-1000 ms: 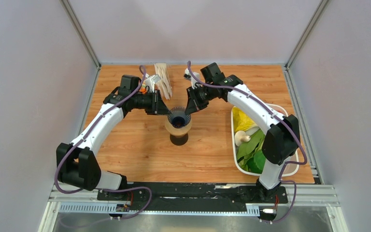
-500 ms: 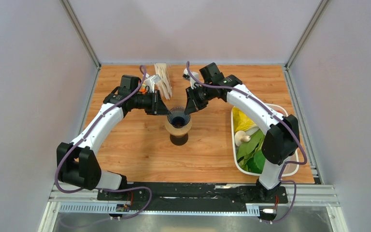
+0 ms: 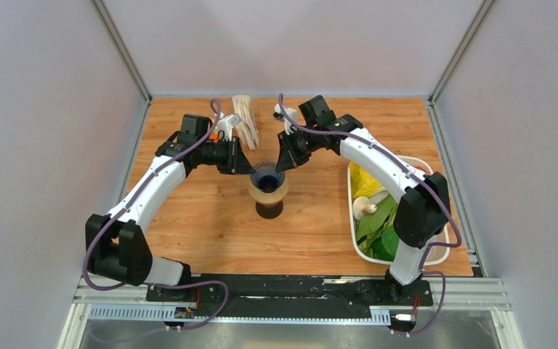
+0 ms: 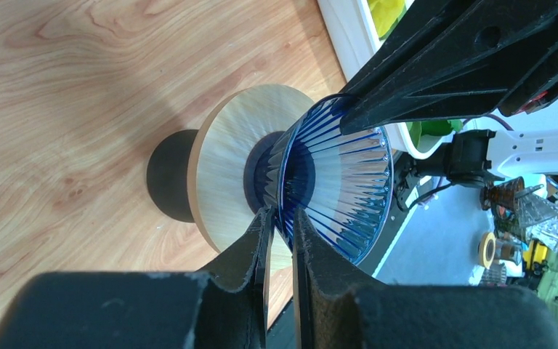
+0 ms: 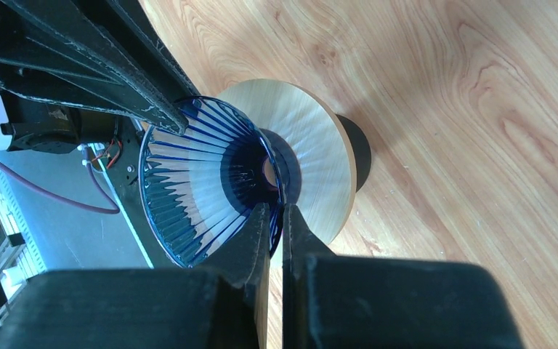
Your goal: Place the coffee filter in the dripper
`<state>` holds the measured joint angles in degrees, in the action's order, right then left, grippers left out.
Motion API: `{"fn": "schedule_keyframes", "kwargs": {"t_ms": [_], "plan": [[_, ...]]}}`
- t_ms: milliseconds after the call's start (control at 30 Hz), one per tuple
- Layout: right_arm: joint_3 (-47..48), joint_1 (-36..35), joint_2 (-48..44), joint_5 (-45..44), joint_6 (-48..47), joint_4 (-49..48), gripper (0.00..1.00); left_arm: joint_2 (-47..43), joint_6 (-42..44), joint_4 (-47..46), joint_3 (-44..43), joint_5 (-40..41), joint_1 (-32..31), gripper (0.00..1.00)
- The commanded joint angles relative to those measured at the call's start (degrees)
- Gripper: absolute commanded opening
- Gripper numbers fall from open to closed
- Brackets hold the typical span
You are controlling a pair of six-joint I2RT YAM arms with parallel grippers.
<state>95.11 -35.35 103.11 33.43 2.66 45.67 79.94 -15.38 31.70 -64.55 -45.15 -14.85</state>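
The dark blue ribbed dripper (image 3: 267, 177) sits on top of the brown spool-shaped pot (image 3: 269, 202) at the table's middle, and from above its cone looks empty. My left gripper (image 3: 250, 168) pinches the dripper's left wall, with one finger inside and one outside (image 4: 280, 214). My right gripper (image 3: 282, 165) pinches its right wall the same way (image 5: 276, 211). The dripper (image 4: 341, 174) (image 5: 189, 182) shows near the middle of both wrist views. A bundle of long pale strands lies at the back of the table behind the left gripper, held by neither gripper.
A white tray (image 3: 415, 161) with green leaves, something yellow and a mushroom lies at the right, beside the right arm. The pot's tan rim (image 4: 225, 167) (image 5: 323, 156) sits just under the dripper. Grey walls close in the table on three sides.
The right wrist has shifted very slightly to the left. Both grippers stay on the dripper, which has not moved.
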Motion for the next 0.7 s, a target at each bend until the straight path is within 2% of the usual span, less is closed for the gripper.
{"fn": "schedule_keyframes", "kwargs": {"t_ms": [0, 667], "plan": [[-4.01, -2.24, 2.16, -2.07, -5.05, -2.73, 0.0, 2.44, 5.6, 2.22, 3.0, 6.57, -0.42, 0.0], [-14.84, -2.33, -2.3, -3.51, -8.46, -10.25, 0.0, 2.33, 6.55, 2.32, 3.59, 6.53, -0.37, 0.0]]}}
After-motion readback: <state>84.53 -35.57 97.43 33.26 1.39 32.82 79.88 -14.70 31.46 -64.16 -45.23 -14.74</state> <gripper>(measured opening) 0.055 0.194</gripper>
